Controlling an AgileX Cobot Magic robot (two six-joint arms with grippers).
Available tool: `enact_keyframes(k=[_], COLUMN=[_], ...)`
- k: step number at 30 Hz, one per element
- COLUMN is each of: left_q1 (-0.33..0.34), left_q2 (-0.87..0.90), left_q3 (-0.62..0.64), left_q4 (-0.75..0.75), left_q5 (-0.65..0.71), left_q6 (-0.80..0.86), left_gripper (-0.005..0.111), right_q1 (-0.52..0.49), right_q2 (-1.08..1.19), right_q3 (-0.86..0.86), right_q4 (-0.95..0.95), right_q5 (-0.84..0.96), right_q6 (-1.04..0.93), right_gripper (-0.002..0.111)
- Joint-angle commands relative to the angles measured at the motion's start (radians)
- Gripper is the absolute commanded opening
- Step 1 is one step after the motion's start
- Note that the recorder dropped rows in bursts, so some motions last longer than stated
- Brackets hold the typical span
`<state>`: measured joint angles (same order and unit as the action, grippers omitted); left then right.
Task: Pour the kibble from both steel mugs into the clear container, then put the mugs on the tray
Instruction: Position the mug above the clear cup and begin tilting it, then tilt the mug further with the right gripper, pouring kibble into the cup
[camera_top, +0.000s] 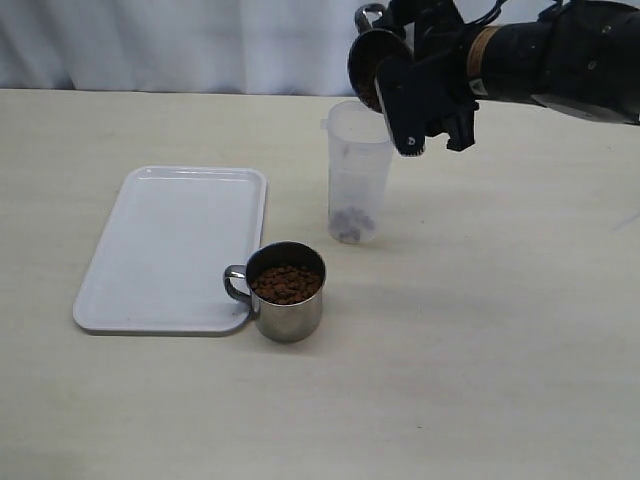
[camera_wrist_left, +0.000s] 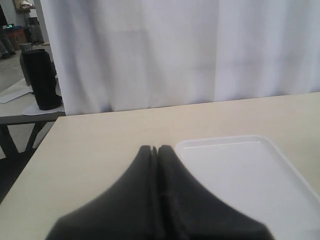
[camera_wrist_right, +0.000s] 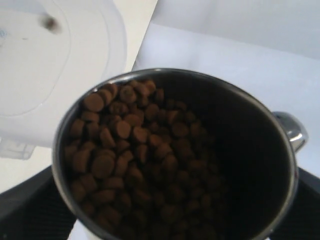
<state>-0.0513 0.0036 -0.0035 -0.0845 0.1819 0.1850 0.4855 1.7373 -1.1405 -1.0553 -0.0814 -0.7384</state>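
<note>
My right gripper (camera_top: 395, 85) is shut on a steel mug (camera_top: 372, 62), held tilted above the rim of the clear container (camera_top: 357, 165). In the right wrist view the mug (camera_wrist_right: 260, 150) is full of kibble (camera_wrist_right: 125, 145), with the container's mouth (camera_wrist_right: 45, 65) just beyond its lip and one pellet (camera_wrist_right: 49, 22) over it. A little kibble (camera_top: 349, 224) lies at the container's bottom. A second steel mug (camera_top: 287, 295) full of kibble (camera_top: 287, 284) stands upright by the near right corner of the tray (camera_top: 170, 245). My left gripper (camera_wrist_left: 155, 148) is shut and empty, well above the table.
White curtain (camera_top: 200, 45) hangs behind the table's far edge. A dark stand (camera_wrist_left: 40, 80) sits on a separate surface off the table's far left corner. The left arm does not show in the exterior view.
</note>
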Motion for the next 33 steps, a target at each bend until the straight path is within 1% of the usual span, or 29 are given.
enact_keyframes(k=[1,13,22,27,30,33], left_q1=[-0.007,-0.007,-0.007,-0.007,-0.007,-0.007], left_q2=[-0.004,-0.004,-0.004,-0.004,-0.004,-0.004], left_q3=[0.003,0.003,0.003,0.003,0.003,0.003], left_q4=[-0.003,-0.003,-0.003,-0.003,-0.003,-0.003], left_q5=[-0.007,-0.007,-0.007,-0.007,-0.007,-0.007], left_q6=[-0.004,-0.004,-0.004,-0.004,-0.004,-0.004], left_gripper=[0.000,0.000,0.000,0.000,0.000,0.000], right_q1=[0.003,0.005,0.005,0.049,0.051,0.051], right_q2=[-0.019,-0.019,-0.019,-0.019,-0.019,-0.019], right_q3=[0.001,-0.015,-0.021,-0.035,-0.035,-0.038], right_q4=[-0.003,0.019,0.019,0.015,-0.005,-0.007], right_q5=[0.012,0.012,0.012,0.040,0.081,0.081], right_q6=[-0.009,-0.009,-0.059,-0.120,-0.123,-0.123], right_gripper=[0.004,0.004,0.004,0.004,0.004,0.004])
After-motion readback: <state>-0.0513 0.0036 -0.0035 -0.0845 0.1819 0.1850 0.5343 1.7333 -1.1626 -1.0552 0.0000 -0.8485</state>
